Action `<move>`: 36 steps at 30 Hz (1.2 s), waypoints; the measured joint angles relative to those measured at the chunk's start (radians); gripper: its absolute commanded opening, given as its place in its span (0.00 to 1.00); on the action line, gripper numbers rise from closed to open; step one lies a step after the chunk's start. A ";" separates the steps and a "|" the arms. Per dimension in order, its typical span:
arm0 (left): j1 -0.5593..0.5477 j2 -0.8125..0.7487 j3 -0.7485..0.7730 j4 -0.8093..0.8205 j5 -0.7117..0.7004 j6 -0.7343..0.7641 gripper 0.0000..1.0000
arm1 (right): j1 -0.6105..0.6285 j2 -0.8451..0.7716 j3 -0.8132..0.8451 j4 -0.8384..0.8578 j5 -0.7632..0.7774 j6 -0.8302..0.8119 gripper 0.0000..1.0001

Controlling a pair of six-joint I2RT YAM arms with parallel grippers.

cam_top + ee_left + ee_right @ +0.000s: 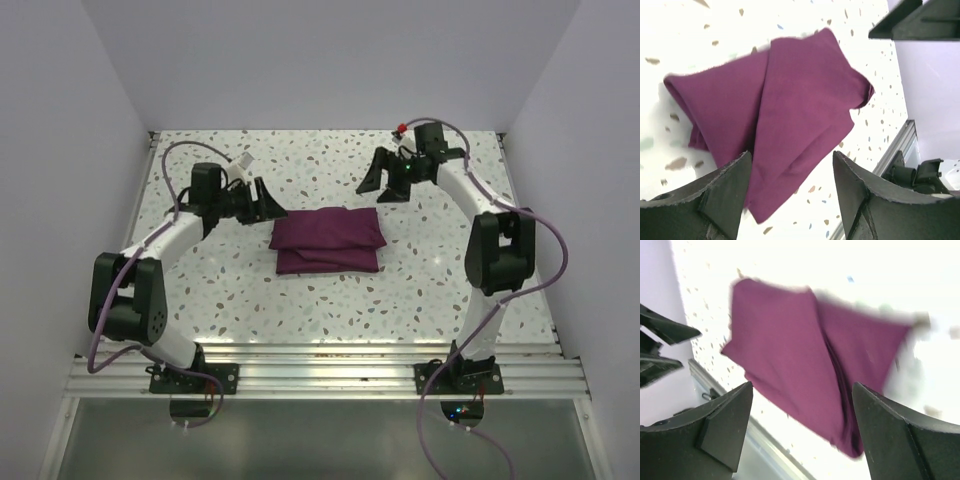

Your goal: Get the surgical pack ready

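The cloth (pixel 328 240) lies in the middle of the bench (pixel 300 300), folded into a squat, layered bundle with flaps lapped over one another. No tray, gauze, scissors or forceps show in any view. They may be inside the folds, but the pictures cannot confirm it. Judged from that, the wrapping looks done or nearly so. What may be left is small: the wrist views show one corner poking loose on the side away from the left arm, and the lower layer juts out past the upper one.

The left pincer (pixel 272 208) is spread and holds nothing. It hangs just beside the bundle's left far corner, apart from it. The right pincer (pixel 378 188) is also spread and empty, a little further off behind the right far corner.

Around them there is little else — a slotted metal rail (pixel 320 365) along the near edge where the arms are bolted, purple cables (pixel 545 250) looping off each arm, and a small red thing (pixel 402 127) on the right arm by its pincer. None of these lies between a pincer and the bundle.
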 measured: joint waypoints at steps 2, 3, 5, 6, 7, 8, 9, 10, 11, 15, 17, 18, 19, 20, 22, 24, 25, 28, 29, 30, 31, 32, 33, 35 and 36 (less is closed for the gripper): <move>0.000 0.013 0.021 0.024 0.000 -0.009 0.70 | 0.021 0.070 0.117 0.014 -0.017 -0.017 0.84; 0.000 0.022 0.026 0.035 0.000 -0.013 0.70 | 0.035 0.115 0.183 0.014 -0.016 -0.025 0.83; 0.000 0.044 0.032 0.048 0.000 -0.026 0.70 | 0.069 0.203 0.285 0.021 -0.014 -0.042 0.83; 0.000 0.055 0.032 0.054 0.000 -0.031 0.70 | 0.087 0.243 0.326 0.014 -0.013 -0.050 0.82; 0.000 0.064 0.032 0.056 0.000 -0.035 0.69 | 0.102 0.280 0.356 0.012 -0.008 -0.055 0.81; 0.000 0.071 0.032 0.056 0.000 -0.038 0.70 | 0.114 0.307 0.375 0.006 -0.006 -0.059 0.80; 0.000 0.079 0.032 0.056 0.000 -0.042 0.69 | 0.127 0.336 0.393 -0.006 -0.002 -0.064 0.80; 0.000 0.082 0.032 0.056 0.000 -0.043 0.69 | 0.138 0.361 0.402 -0.015 0.007 -0.069 0.80; 0.000 0.083 0.032 0.056 -0.001 -0.043 0.69 | 0.146 0.380 0.403 -0.023 0.011 -0.075 0.80; 0.000 0.083 0.032 0.055 0.000 -0.043 0.69 | 0.154 0.412 0.403 -0.070 0.013 -0.098 0.77; 0.000 0.083 0.032 0.055 0.001 -0.043 0.69 | 0.153 0.413 0.403 -0.076 0.006 -0.105 0.74; 0.000 0.083 0.032 0.055 0.002 -0.043 0.69 | 0.152 0.413 0.403 -0.075 0.004 -0.108 0.73; 0.000 0.083 0.032 0.055 0.002 -0.043 0.69 | 0.152 0.413 0.399 -0.071 -0.003 -0.108 0.72; 0.000 0.083 0.032 0.055 0.002 -0.043 0.69 | 0.151 0.412 0.394 -0.066 -0.011 -0.107 0.70; 0.000 0.083 0.032 0.055 0.003 -0.043 0.69 | 0.150 0.412 0.377 -0.056 -0.027 -0.105 0.68; 0.000 0.083 0.032 0.056 0.006 -0.043 0.69 | 0.150 0.412 0.362 -0.049 -0.049 -0.101 0.65; 0.000 0.083 0.032 0.056 0.008 -0.043 0.69 | 0.152 0.412 0.358 -0.048 -0.059 -0.098 0.64; 0.002 0.083 0.032 0.055 0.014 -0.043 0.69 | 0.157 0.412 0.358 -0.044 -0.087 -0.092 0.59; 0.002 0.083 0.032 0.055 0.017 -0.042 0.68 | 0.159 0.412 0.358 -0.041 -0.098 -0.092 0.57; 0.003 0.083 0.032 0.055 0.019 -0.042 0.68 | 0.162 0.412 0.356 -0.038 -0.105 -0.089 0.54; 0.004 0.083 0.032 0.053 0.021 -0.042 0.68 | 0.165 0.412 0.352 -0.034 -0.116 -0.087 0.53; 0.006 0.083 0.032 0.050 0.022 -0.042 0.68 | 0.166 0.410 0.347 -0.031 -0.123 -0.084 0.52; 0.007 0.083 0.032 0.048 0.023 -0.042 0.68 | 0.168 0.409 0.340 -0.027 -0.127 -0.080 0.49; 0.010 0.083 0.032 0.046 0.024 -0.042 0.68 | 0.169 0.407 0.328 -0.019 -0.135 -0.074 0.45; 0.011 0.083 0.032 0.045 0.024 -0.042 0.68 | 0.169 0.406 0.323 -0.015 -0.142 -0.070 0.43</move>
